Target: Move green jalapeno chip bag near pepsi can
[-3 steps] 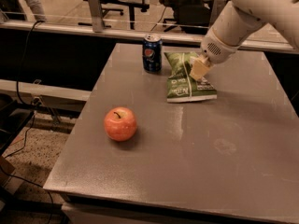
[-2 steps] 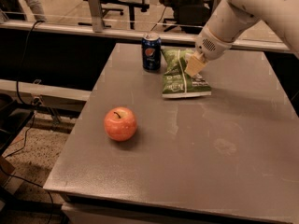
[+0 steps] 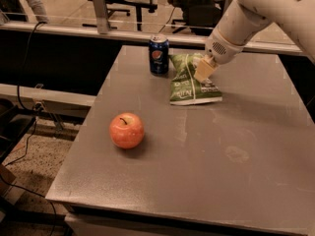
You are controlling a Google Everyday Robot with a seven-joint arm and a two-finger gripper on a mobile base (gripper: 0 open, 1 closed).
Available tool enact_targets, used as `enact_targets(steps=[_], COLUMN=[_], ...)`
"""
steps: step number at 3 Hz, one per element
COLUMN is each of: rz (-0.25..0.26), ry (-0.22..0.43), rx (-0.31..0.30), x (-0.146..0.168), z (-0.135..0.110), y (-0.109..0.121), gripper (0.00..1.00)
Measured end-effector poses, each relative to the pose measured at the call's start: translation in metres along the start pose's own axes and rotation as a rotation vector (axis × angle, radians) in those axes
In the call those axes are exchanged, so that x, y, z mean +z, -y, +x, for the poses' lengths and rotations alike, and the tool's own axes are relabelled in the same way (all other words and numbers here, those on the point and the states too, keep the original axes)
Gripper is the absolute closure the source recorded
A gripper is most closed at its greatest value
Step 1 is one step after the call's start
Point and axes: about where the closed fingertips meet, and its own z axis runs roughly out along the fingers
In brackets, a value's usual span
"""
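Observation:
The green jalapeno chip bag (image 3: 189, 82) lies flat on the grey table (image 3: 206, 146), toward the back. Its left upper edge is right next to the pepsi can (image 3: 159, 54), which stands upright near the table's back edge. My gripper (image 3: 204, 70) reaches down from the upper right on the white arm. It is open over the upper right part of the bag, low over the table. The bag's top corner is hidden behind the gripper.
A red apple (image 3: 127, 130) sits on the front left of the table. Behind the table runs a rail (image 3: 74, 29) with office chairs beyond. Cables hang to the floor at the left.
My gripper has dragged the chip bag a little left and back, toward the pepsi can. The can and the apple have stayed in place.

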Motion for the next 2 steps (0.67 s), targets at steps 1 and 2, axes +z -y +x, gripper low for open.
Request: enact_targets(steps=[1,2], rz=[-0.002,-0.004], ry=[-0.001,-0.003], rx=[-0.001,-0.002], x=[0.0021,0.0037], z=[-0.0004,-0.0007], y=[-0.0005,-0.0010], gripper=[0.08,0.00])
